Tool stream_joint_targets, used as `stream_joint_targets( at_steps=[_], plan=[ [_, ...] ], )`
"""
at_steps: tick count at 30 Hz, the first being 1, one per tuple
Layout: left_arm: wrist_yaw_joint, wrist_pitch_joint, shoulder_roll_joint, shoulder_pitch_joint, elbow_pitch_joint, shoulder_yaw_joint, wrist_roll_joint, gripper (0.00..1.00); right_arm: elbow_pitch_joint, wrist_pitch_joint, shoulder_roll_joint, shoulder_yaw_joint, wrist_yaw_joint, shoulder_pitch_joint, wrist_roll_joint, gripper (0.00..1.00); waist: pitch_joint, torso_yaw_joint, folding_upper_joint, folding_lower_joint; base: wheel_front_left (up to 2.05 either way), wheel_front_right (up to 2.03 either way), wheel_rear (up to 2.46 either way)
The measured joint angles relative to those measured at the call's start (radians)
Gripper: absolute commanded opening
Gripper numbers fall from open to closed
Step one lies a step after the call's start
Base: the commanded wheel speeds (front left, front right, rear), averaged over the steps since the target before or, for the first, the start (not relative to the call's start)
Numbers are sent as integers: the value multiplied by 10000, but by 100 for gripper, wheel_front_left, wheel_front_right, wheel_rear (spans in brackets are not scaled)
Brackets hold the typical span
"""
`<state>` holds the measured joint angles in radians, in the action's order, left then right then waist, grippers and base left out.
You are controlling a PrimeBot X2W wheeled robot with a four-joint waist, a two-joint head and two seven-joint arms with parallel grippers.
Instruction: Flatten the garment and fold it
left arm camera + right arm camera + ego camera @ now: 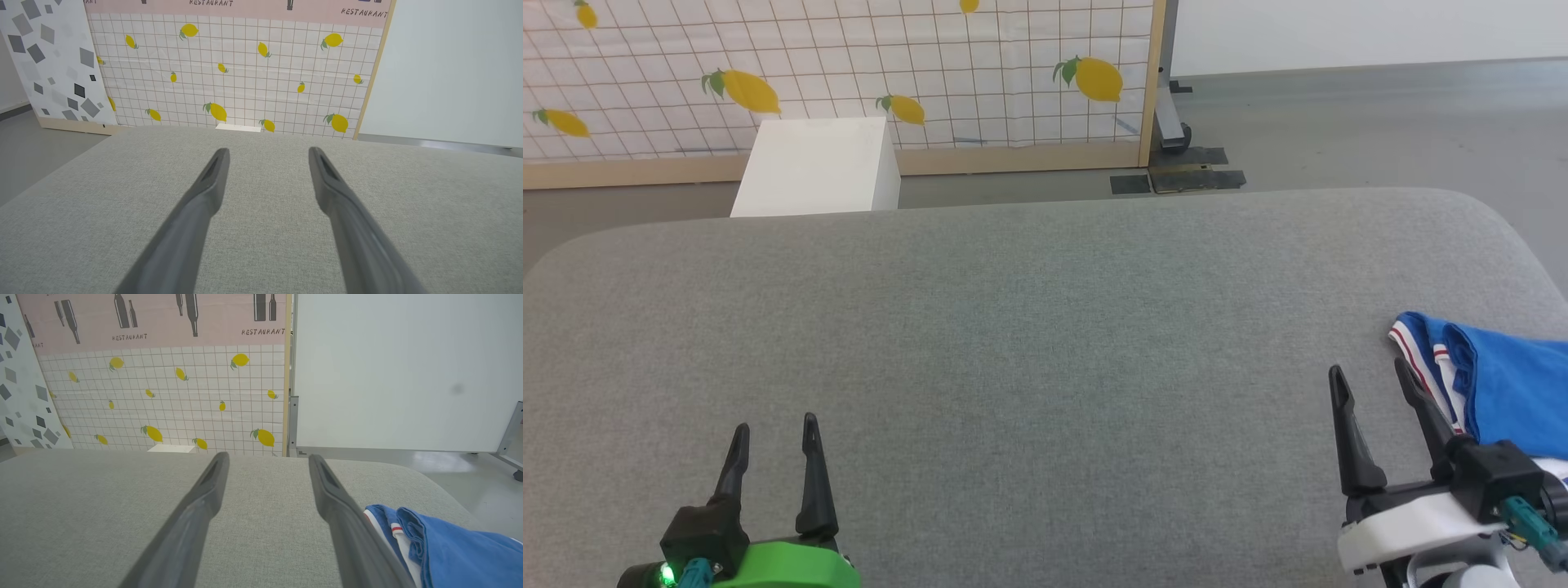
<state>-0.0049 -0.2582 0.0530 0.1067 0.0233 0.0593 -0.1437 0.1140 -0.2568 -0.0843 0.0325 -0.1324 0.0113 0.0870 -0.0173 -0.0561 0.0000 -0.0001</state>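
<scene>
Garment (pixel 1503 380) folded just right of empty right end effector (pixel 1372 376).

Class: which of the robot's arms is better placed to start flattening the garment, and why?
Right, probably. The garment lies folded at the right edge of the grey surface, beside the open right gripper; the open left gripper is far off.

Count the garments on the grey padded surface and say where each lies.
1. The garment lies folded at the right edge of the grey padded surface, beside the open right gripper; it runs out of frame, so more could be hidden there.
</scene>
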Motion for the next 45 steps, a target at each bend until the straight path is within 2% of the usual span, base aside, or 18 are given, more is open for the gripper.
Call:
stream_joint_targets(
  at_steps=[10,18,19,45],
  plan=[
    [63,0,0,37,-8,-117,0,100,-821,119,222,33,0,406,-272,100,1,15,0,0,0,0,0],
    [61,2,0,114,21,-128,-58,100,-982,207,297,69,0,521,-380,100,-66,68,0,0,0,0,0],
    [61,2,0,116,19,-123,-58,0,-982,207,299,69,0,520,-401,0,-75,67,0,0,0,0,0],
    [59,520,2,43,-13,-198,75,0,-980,648,299,4,0,502,-426,0,-23,172,0,1,0,0,0]
  ],
)
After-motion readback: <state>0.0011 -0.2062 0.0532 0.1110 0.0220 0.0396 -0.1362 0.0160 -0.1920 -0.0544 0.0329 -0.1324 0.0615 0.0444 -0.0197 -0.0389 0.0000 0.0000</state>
